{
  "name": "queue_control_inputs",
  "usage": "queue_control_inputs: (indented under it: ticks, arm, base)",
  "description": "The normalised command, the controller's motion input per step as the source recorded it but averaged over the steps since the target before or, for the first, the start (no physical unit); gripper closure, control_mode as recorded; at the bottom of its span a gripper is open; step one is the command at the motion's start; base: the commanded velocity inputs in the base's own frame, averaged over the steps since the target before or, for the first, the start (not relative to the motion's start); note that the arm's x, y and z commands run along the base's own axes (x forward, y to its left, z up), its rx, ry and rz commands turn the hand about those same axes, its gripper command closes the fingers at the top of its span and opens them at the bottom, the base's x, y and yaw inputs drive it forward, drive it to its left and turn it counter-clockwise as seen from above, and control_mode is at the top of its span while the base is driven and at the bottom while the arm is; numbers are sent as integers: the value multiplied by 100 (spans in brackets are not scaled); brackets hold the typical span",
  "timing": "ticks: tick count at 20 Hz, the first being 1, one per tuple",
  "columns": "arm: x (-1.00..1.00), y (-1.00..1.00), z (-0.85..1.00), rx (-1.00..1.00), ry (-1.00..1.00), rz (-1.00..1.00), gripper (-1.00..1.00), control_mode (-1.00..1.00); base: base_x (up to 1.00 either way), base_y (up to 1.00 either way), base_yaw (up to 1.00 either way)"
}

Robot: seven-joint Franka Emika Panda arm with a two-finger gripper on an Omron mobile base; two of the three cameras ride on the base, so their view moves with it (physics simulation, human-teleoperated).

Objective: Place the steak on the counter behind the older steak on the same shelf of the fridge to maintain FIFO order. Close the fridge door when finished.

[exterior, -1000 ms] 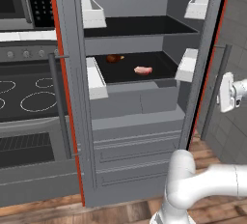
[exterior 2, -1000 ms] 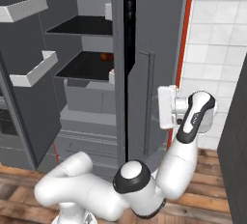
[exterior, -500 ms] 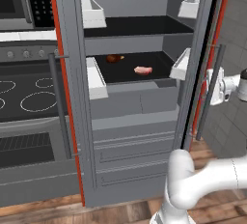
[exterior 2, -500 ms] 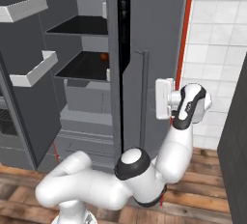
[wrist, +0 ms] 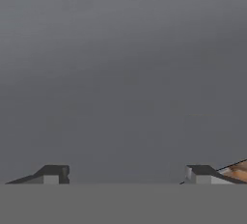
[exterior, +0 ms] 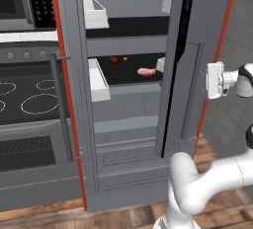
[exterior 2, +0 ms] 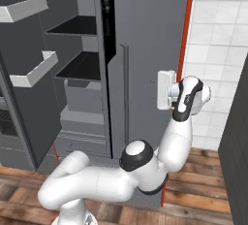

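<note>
The dark brown steak [exterior: 116, 59] lies at the back of the fridge's lower black shelf [exterior: 129, 75], with the pale pink older steak [exterior: 146, 71] in front of it to the right. The right fridge door [exterior: 200, 45] stands partly swung in and covers the right part of the opening. My gripper [exterior: 209, 80] [exterior 2: 163, 89] is up against that door's grey outer face, right of its bar handle [exterior: 190, 92]. In the hand view the gripper [wrist: 126, 175] is open, the fingertips [wrist: 55, 174] wide apart and nothing but door face between them. The counter is out of view.
The left fridge door [exterior: 69, 90] stands wide open with white bins [exterior: 98, 79] on its inner face. A grey stove [exterior: 24, 99] and oven sit to the left. A white tiled wall [exterior 2: 218, 49] rises right of the fridge, over a wooden floor [exterior 2: 203, 195].
The right fridge door has swung further toward shut, narrowing the view of the shelf. My hand has moved left with it, staying on its outer face.
</note>
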Motion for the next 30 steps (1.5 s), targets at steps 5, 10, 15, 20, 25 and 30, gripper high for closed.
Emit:
queue_control_inputs:
  ticks: [5, 10, 15, 20, 25, 30]
  arm:
    - [37, 3, 0, 0, -10, -21, -100, -100]
    - [40, 17, -1, 0, -9, -25, -100, -100]
    - [48, 24, -4, 0, 0, -24, -100, -100]
    - [44, 19, -1, 0, 0, -24, -100, -100]
    - [28, 9, 0, 0, 0, -23, -100, -100]
    - [-70, -1, 0, 0, -14, -10, -100, -100]
  base:
    - [0, 0, 0]
    - [0, 0, 0]
    - [0, 0, 0]
    - [0, 0, 0]
    - [0, 0, 0]
    - [0, 0, 0]
